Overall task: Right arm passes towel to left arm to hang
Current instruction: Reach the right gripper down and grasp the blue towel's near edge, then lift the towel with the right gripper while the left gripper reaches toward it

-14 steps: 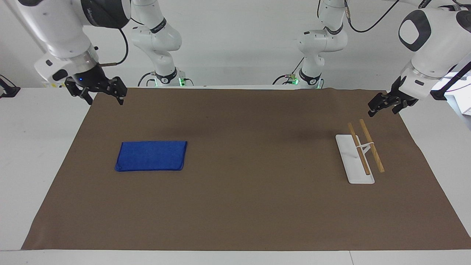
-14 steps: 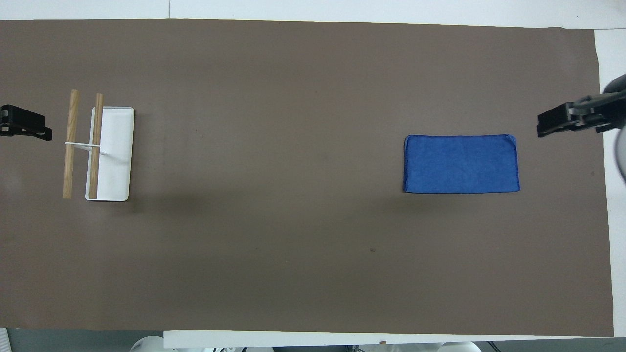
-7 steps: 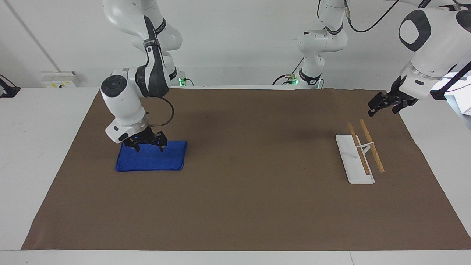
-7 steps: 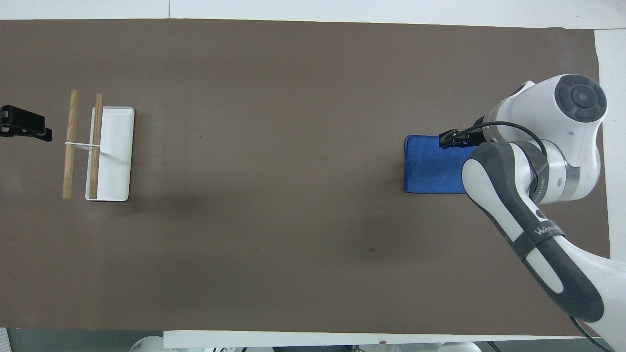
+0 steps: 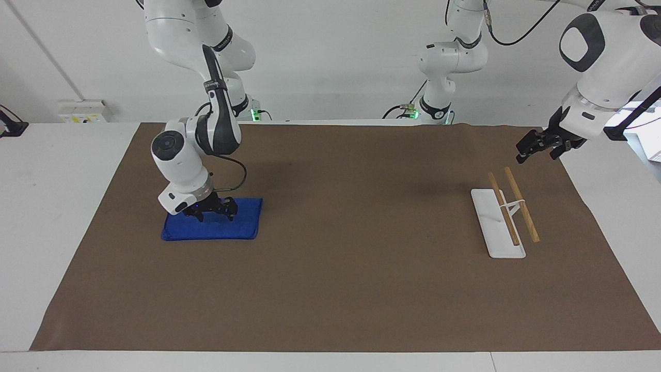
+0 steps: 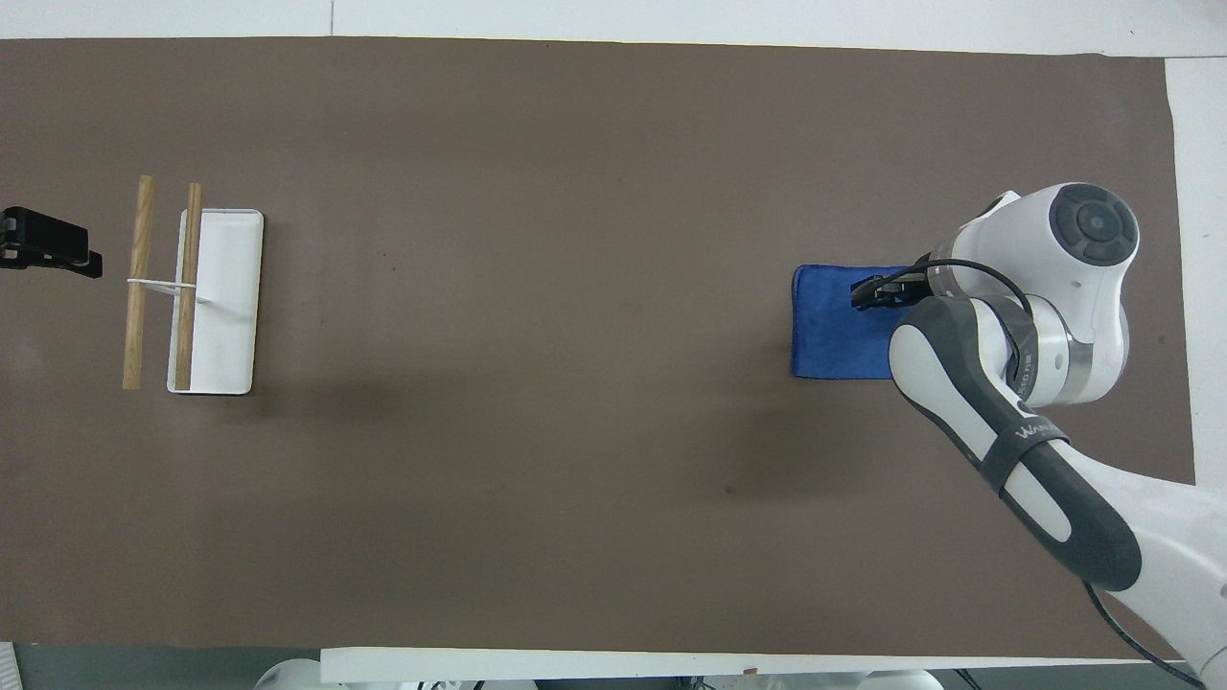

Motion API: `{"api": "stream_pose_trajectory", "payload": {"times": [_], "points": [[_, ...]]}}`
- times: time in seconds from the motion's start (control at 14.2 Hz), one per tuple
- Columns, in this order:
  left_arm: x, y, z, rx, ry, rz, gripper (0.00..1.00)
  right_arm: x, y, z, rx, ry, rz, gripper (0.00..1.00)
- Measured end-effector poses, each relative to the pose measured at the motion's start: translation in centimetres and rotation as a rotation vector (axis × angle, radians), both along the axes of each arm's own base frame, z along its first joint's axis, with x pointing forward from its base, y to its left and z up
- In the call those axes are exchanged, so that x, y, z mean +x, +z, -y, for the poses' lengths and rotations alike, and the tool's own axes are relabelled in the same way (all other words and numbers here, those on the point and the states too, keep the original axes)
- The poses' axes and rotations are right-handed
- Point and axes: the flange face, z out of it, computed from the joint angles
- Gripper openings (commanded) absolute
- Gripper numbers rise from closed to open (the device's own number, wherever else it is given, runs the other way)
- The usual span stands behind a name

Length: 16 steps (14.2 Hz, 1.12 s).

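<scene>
The royal-blue towel (image 5: 227,230) lies flat on the brown mat toward the right arm's end of the table. My right gripper (image 5: 215,213) is down near the middle of the towel, fingers spread on the cloth. In the overhead view the right arm covers much of the towel (image 6: 829,331), and the gripper (image 6: 874,292) shows over it. The rack (image 5: 498,227), a white base with two wooden rods, stands toward the left arm's end. My left gripper (image 5: 538,151) waits open in the air beside the rack, over the mat's edge.
The brown mat (image 5: 361,268) covers most of the white table. In the overhead view the rack (image 6: 225,287) sits next to my left gripper (image 6: 48,247). Nothing else stands on the mat.
My right arm swung in from the mat's corner and came down onto the towel, then sank a little lower on it. The left arm, the towel and the rack have not moved.
</scene>
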Motion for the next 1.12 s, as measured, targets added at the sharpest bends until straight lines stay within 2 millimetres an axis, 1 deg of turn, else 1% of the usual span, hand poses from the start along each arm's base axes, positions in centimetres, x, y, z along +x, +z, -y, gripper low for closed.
{"api": "stream_pose_trajectory", "payload": {"times": [0.07,0.21,0.28,0.35,0.42,0.49,0.56,0.63,0.84,0.98,1.05,1.12], "points": [[0.0,0.0,0.0,0.0,0.0,0.0,1.0,-0.2,-0.4,0.5,0.0,0.002,-0.005,0.92],[0.0,0.0,0.0,0.0,0.0,0.0,1.0,-0.6,-1.0,1.0,0.0,-0.002,-0.012,0.85],[0.0,0.0,0.0,0.0,0.0,0.0,1.0,-0.8,-1.2,1.0,0.0,-0.002,-0.007,0.74],[0.0,0.0,0.0,0.0,0.0,0.0,1.0,-0.9,-1.4,1.0,0.0,-0.002,-0.003,0.61],[0.0,0.0,0.0,0.0,0.0,0.0,1.0,-1.0,-1.5,1.0,0.0,-0.002,0.001,0.42],[0.0,0.0,0.0,0.0,0.0,-0.001,1.0,-1.0,-1.3,1.0,0.0,0.005,0.005,0.2],[0.0,0.0,0.0,0.0,0.0,-0.001,1.0,-0.9,-1.1,0.9,0.0,0.019,0.009,0.06],[0.0,0.0,0.0,0.0,0.0,-0.001,1.0,-0.9,-1.0,0.9,0.0,0.03,0.013,0.0],[0.0,0.0,0.0,0.0,0.0,-0.001,1.0,-0.8,-0.5,0.8,0.0,0.041,0.018,0.0],[0.0,0.0,0.0,0.0,0.001,-0.002,1.0,-0.5,0.0,0.3,0.004,0.047,-0.006,0.0],[0.0,0.0,0.0,0.0,0.002,-0.004,1.0,0.0,0.9,-0.4,0.023,0.041,-0.019,0.0],[-0.1,-0.1,-0.2,0.0,0.006,-0.007,1.0,0.8,2.2,-1.5,0.056,0.031,-0.03,0.0]]}}
